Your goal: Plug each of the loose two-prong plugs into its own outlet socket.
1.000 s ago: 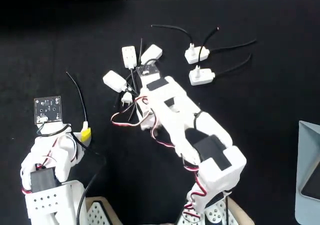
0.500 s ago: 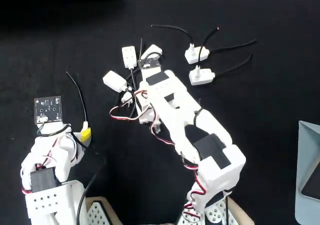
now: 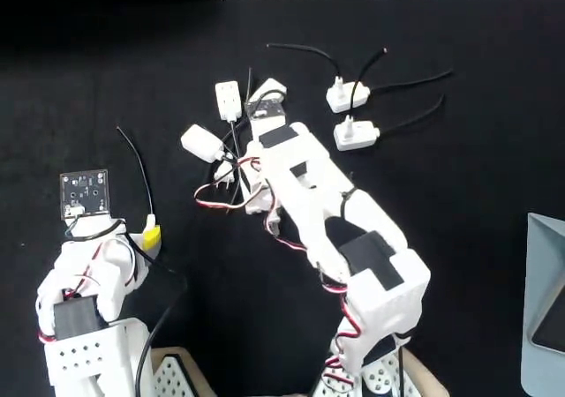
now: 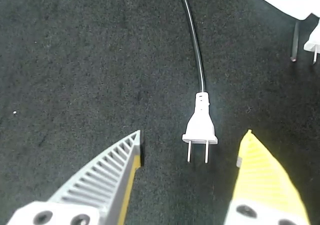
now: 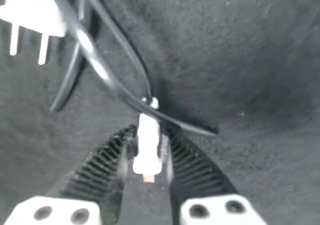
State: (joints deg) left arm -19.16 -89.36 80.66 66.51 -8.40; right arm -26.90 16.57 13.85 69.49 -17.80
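socket cluster [image 3: 228, 100] mid-rear, 2 corded blocks [image 3: 356, 135] to right, loose plug [image 3: 150, 223] front-left

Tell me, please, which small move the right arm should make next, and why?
Probably a slight, slow lift. The right gripper is closing its fingers on the small white plastic two-prong plug, and thin black cables cross right at its far end, so raising it first may free it before heading to a white rectangular outlet socket.

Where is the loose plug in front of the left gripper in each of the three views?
high view: loose plug, lower left, by the yellow finger.
left wrist view: loose plug between the open left gripper's fingers, prongs toward it.
right wrist view: a different plug, between the right gripper's closing fingers.
Shared landmark: the yellow finger.
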